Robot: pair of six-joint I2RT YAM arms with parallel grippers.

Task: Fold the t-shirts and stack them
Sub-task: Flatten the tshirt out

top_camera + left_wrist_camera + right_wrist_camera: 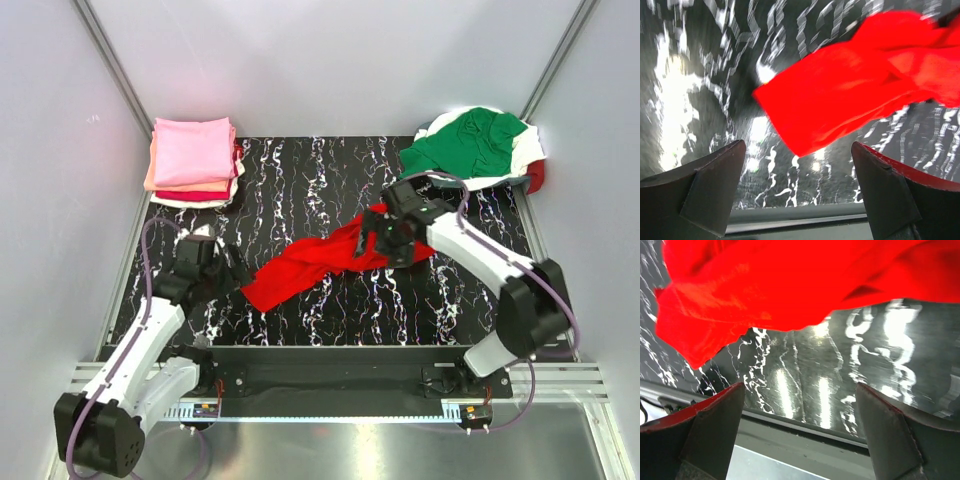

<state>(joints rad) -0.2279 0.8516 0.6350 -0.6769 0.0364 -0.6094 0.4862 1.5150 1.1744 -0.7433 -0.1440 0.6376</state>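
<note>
A bright red t-shirt point(310, 262) lies crumpled in a long strip across the middle of the black marbled table point(330, 310). My left gripper point(232, 272) is open and empty just left of the shirt's near-left end; that end point(850, 85) lies just ahead of its jaws point(797, 145). My right gripper point(385, 240) is over the shirt's right end, open and empty point(800, 387), with red cloth point(790, 280) just beyond its fingertips. A folded stack with the pink shirt point(192, 150) on top sits at the back left. A green shirt point(465, 145) lies crumpled at the back right.
Under the pink shirt are salmon, dark red point(200, 196) and white layers. The green shirt lies on white cloth point(530, 150), with a bit of dark red point(537, 177) beside it. Grey walls enclose the table on three sides. A metal rail point(330, 380) runs along the near edge.
</note>
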